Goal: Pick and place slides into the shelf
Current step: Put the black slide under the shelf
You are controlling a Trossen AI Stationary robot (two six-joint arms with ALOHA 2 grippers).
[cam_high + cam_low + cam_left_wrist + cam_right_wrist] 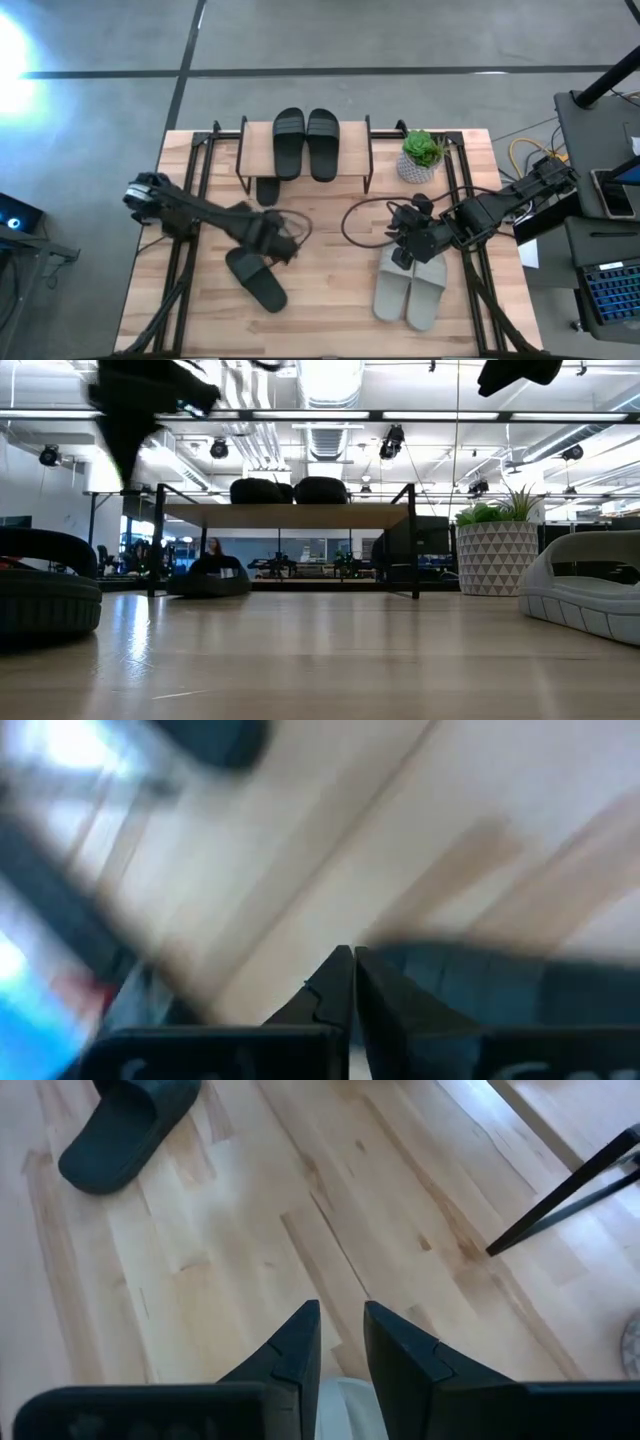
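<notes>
1. A light wooden bench point(330, 290) with black metal framing is seen from above, with two dark robot arms reaching in over it, one from each side.
2. Toward the far edge stands the shelf point(355, 150) — a small low rack with a pale wooden top board and thin black metal legs.
3. A pair of matte black slide sandals point(305, 143) lies side by side on the shelf's top board.
4. A third black slide point(268, 190) sits on the bench under the shelf's left end, partly hidden by the board.
5. A fourth black slide point(256, 279) lies at an angle on the bench, near the front left.
6. The left gripper point(285, 246) hangs just above and beside this fourth slide; its jaws are pressed together and hold nothing.
7. A pair of pale grey-green slides point(411, 288) rests side by side at the front right of the bench.
8. The right gripper point(405, 250) is over the far end of the grey-green pair; its jaws stand slightly apart, with the pale edge of a slide showing in the narrow gap between them — they do not grip it.
9. A small green plant in a white patterned pot point(421, 158) stands just right of the shelf.
10. A dark cable point(365, 225) loops across the bench centre.
</notes>
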